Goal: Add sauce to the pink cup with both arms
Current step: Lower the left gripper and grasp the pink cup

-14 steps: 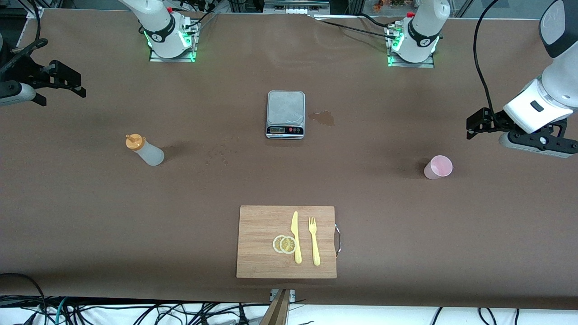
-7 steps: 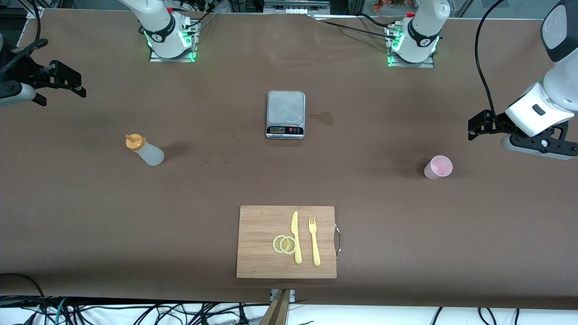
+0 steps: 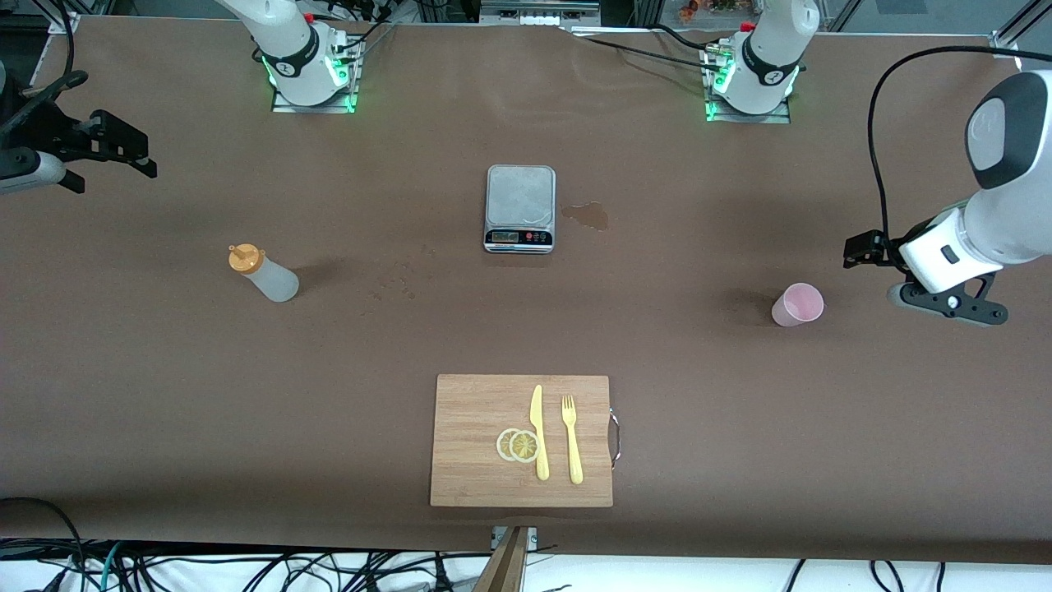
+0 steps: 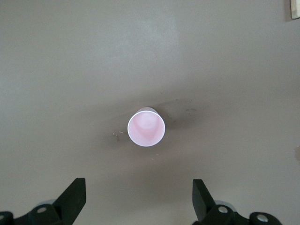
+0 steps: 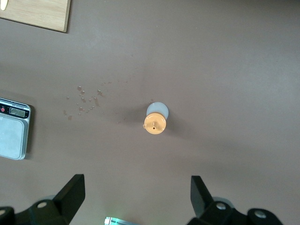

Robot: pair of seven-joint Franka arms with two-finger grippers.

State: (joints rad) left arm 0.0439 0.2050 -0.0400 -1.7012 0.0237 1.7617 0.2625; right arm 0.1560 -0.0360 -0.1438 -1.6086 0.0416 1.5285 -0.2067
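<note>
Toward the left arm's end of the desk [image 3: 164,395], the pink cup [image 3: 797,305] stands upright with its mouth open. Over the desk just beside the cup, toward that end's edge, hangs the left gripper [image 3: 855,251], its fingers [image 4: 72,199] spread wide with nothing between them; its wrist view looks straight down into the cup [image 4: 146,127]. Toward the right arm's end stands the sauce bottle [image 3: 263,274], orange cap up, well apart from the cup. The right gripper [image 3: 123,148] hangs over the desk's edge at that end, also wide open and empty, with the bottle [image 5: 156,119] showing on the desk between its fingers [image 5: 70,197]. Midway between the two stands a scale [image 3: 520,208] with a small wet patch [image 3: 587,215] beside it. Nearer the front edge lies a cutting board [image 3: 477,411] carrying two lemon slices [image 3: 518,445], a yellow knife [image 3: 538,432] and a yellow fork [image 3: 572,438].
</note>
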